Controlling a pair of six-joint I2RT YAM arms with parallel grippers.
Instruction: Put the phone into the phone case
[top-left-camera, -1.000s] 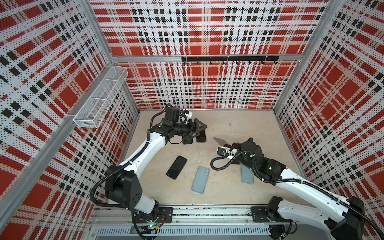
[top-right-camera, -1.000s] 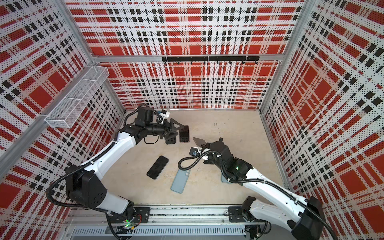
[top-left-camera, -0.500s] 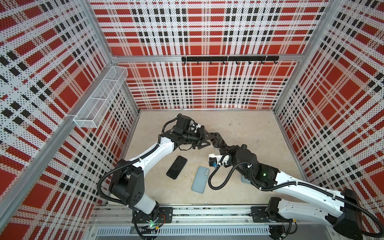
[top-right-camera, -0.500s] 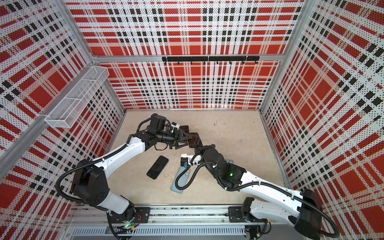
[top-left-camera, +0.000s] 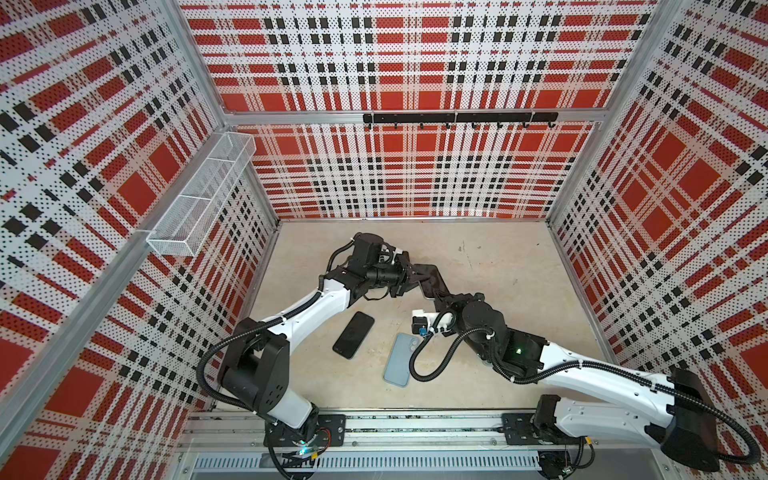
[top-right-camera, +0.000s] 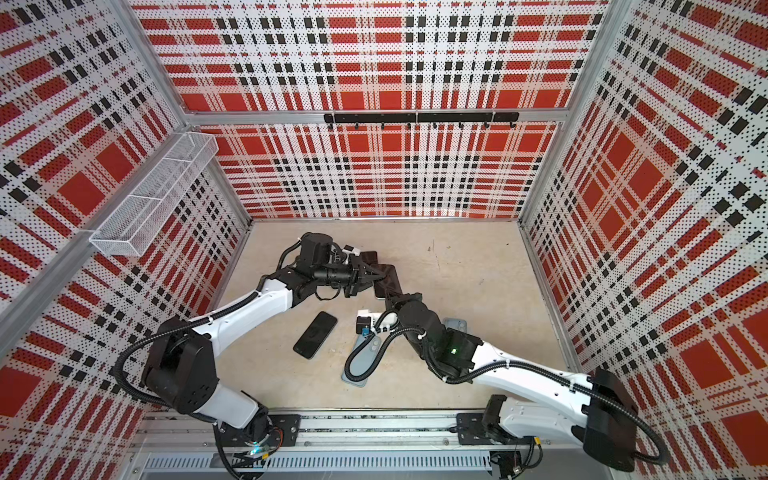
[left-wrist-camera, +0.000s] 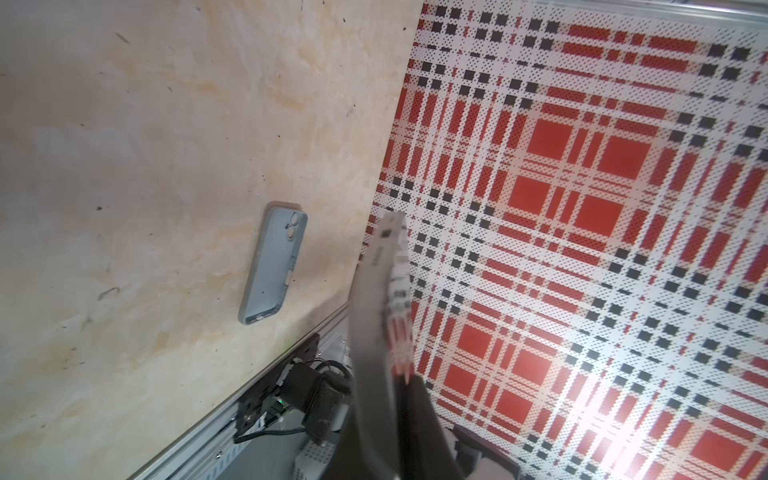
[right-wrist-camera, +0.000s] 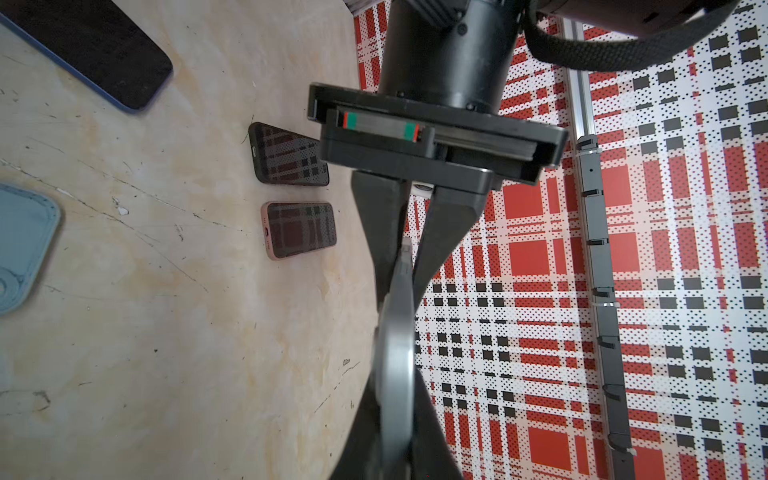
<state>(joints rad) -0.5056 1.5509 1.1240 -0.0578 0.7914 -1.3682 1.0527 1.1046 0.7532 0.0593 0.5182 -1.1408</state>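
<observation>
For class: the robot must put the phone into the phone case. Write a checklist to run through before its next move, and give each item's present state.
1. Right gripper shut on the phone: ok.
2. Left gripper shut on the phone's other end: ok, seen in the right wrist view.
3. Phone lifted clear of the table: ok.
4. Empty blue case lies open side up: ok.
5. Case uncovered from above: not ok; the right arm partly hides it in a top view.
6. Phone's screen faces away from the case: cannot tell.
</observation>
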